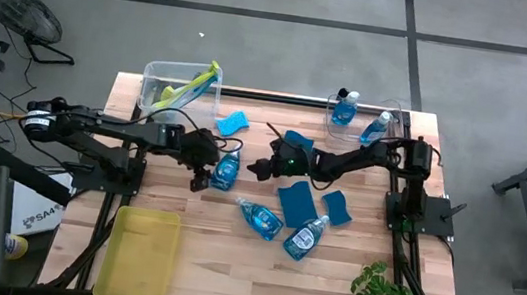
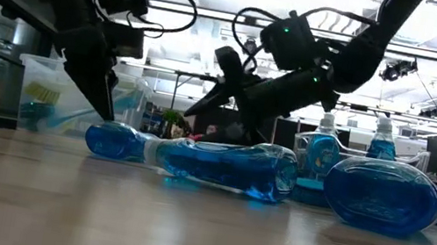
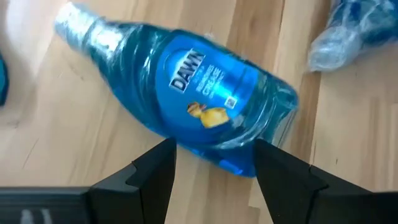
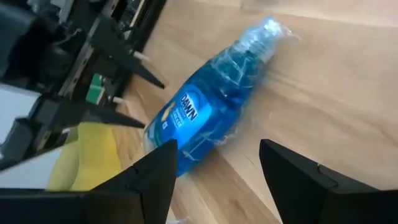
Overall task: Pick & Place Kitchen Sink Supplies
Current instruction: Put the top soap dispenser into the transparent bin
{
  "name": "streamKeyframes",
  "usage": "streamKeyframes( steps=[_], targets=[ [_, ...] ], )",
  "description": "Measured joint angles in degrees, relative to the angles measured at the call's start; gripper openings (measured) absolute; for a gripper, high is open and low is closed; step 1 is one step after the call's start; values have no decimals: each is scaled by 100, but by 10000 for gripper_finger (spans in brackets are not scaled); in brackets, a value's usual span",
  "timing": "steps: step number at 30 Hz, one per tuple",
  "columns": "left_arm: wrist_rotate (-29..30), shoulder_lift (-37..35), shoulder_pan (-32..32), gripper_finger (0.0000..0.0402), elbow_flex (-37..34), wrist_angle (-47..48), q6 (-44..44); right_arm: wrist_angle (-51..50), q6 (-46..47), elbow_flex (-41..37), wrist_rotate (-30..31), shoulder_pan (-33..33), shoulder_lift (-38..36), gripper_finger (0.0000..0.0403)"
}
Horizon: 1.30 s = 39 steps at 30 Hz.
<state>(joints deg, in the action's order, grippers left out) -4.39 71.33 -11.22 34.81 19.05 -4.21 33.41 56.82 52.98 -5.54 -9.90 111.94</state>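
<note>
Both grippers open, nothing held, over one soap bottle

Left gripper [image 1: 202,174] hung with fingers apart just beside the soap bottle [image 1: 226,169], which lay flat on the table [image 1: 229,264] mid-board. Right gripper [image 1: 259,168] hovered near its other side, fingers spread wide, empty.

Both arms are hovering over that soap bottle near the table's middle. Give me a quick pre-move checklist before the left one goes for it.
1. Left tool open: ok, fingers spread.
2. Left tool lined up on the soap bottle: ok, the bottle's base end lies just ahead of the gap.
3. Bottle free: ok, lying flat on the table, nothing gripping it.
4. Right tool out of the way: not ok, open and aimed at the same bottle.
5. Clear bin has room: cannot tell, a dish brush already lies in it.
</note>
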Motion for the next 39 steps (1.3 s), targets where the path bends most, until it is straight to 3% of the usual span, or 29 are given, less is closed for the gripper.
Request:
streamKeyframes(
  steps=[12,25,39],
  targets=[
    [-70,0,0,209,0,-137,-10,-322,-333,511,-76,28,0,220],
    [241,0,0,209,0,-119,-826,-787,-22,603,557,28,84,220],
    [385,109,0,209,4,59,-1079,-863,-173,1067,468,71,480,220]
  ],
)
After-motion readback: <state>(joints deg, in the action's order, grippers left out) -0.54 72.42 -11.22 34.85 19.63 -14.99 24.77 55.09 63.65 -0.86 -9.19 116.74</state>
